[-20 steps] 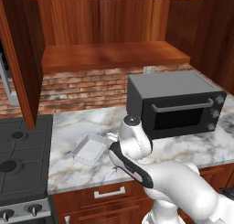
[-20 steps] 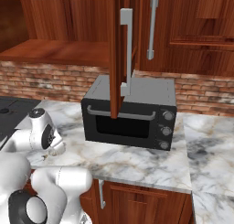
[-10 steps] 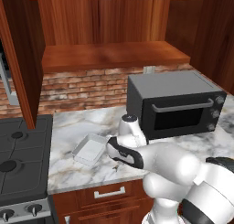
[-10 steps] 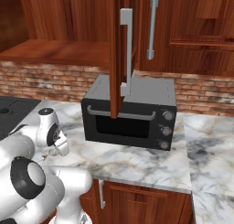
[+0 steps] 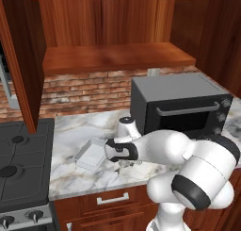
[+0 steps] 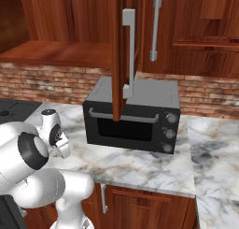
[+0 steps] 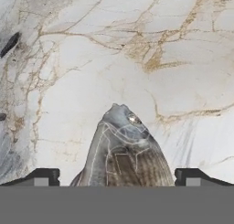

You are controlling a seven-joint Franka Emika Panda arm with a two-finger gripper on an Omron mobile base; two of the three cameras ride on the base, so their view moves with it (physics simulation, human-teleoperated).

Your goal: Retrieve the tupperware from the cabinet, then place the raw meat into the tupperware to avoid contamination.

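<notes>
On counter, front of oven: gripper (image 7: 117,177) low over marble, fish-shaped meat (image 7: 125,150) between the two fingertips.
Gripper state: fingertips (image 7: 43,176) stand wide apart, one each side of the meat; no contact visible, so apart, not clamped.
Meat axis: long axis runs along the camera's line, head end away from the hand; fingers sit across its narrow width, which suits a squeeze.
Tupperware: on the counter (image 5: 70,173), tupperware (image 5: 92,153) lies just beside the hand, toward the stove (image 5: 19,164); open side up, nothing seen inside.
Cabinet: door (image 6: 122,55) hangs open above the oven (image 5: 181,105).
Edges: counter front edge near the gripper; oven close behind the arm.
Room: bare marble between meat and tupperware; judged a short lift and sideways carry toward the stove side.
</notes>
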